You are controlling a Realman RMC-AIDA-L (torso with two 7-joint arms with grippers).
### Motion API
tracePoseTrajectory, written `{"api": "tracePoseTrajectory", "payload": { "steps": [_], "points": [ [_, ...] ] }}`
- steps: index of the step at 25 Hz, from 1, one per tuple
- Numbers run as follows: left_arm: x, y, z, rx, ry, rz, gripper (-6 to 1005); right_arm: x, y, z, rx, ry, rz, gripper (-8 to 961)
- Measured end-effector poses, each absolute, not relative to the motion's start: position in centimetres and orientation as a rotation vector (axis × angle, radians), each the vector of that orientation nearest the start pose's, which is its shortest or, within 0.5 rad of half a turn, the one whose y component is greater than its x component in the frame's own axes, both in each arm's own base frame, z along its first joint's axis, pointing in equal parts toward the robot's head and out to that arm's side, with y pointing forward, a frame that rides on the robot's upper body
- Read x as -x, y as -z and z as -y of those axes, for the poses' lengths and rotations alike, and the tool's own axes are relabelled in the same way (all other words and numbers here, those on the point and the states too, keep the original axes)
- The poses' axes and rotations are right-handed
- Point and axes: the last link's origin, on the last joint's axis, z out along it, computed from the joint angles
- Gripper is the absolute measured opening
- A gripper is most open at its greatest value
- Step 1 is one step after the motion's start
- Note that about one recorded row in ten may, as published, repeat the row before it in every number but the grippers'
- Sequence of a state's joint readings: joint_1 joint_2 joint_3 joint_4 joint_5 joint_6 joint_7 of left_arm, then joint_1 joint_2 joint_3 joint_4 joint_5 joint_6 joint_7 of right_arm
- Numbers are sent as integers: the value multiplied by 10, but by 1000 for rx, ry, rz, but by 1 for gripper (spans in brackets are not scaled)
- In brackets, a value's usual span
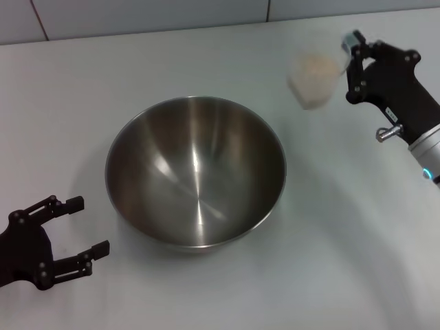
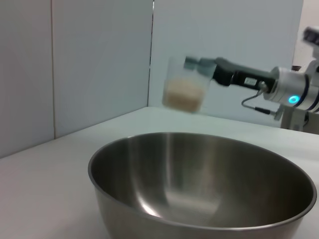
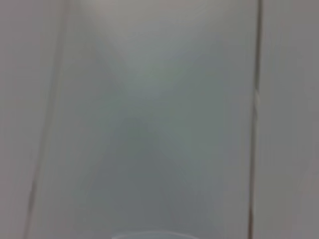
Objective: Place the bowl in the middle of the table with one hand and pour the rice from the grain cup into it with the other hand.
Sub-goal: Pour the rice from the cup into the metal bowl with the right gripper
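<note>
The steel bowl (image 1: 196,172) stands empty on the white table (image 1: 330,261), near its middle; it fills the lower half of the left wrist view (image 2: 199,184). My right gripper (image 1: 352,60) is shut on the grain cup (image 1: 314,80) and holds it in the air beyond the bowl's far right rim. The cup is upright and holds rice (image 1: 317,69). The left wrist view shows the cup (image 2: 185,92) raised above the bowl's far side, with rice (image 2: 184,94) in its lower half. My left gripper (image 1: 86,227) is open and empty above the table left of the bowl, apart from it.
A pale wall (image 1: 137,14) runs along the table's far edge. The right wrist view shows only that wall and a sliver of the cup's rim (image 3: 149,234).
</note>
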State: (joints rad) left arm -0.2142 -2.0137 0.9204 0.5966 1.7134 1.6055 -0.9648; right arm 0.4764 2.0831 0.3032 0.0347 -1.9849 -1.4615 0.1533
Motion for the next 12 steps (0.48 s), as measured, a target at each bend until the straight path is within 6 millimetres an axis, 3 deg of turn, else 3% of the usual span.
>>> {"api": "tracePoseTrajectory", "payload": {
  "steps": [5, 6, 7, 9, 12],
  "points": [
    [328, -4, -240, 2658, 714, 391, 865, -267, 29, -307, 1798, -803, 80, 28],
    [327, -4, -240, 2659, 717, 391, 865, -254, 42, -303, 1812, -726, 263, 29],
    [327, -4, -240, 2659, 717, 391, 865, -254, 42, -303, 1812, -726, 263, 30],
    [327, -3, -240, 2659, 718, 391, 865, -238, 64, -299, 1795, -573, 488, 33],
    [326, -3, -241, 2660, 719, 387, 865, -231, 75, -299, 1765, -455, 620, 36]
  ]
}}
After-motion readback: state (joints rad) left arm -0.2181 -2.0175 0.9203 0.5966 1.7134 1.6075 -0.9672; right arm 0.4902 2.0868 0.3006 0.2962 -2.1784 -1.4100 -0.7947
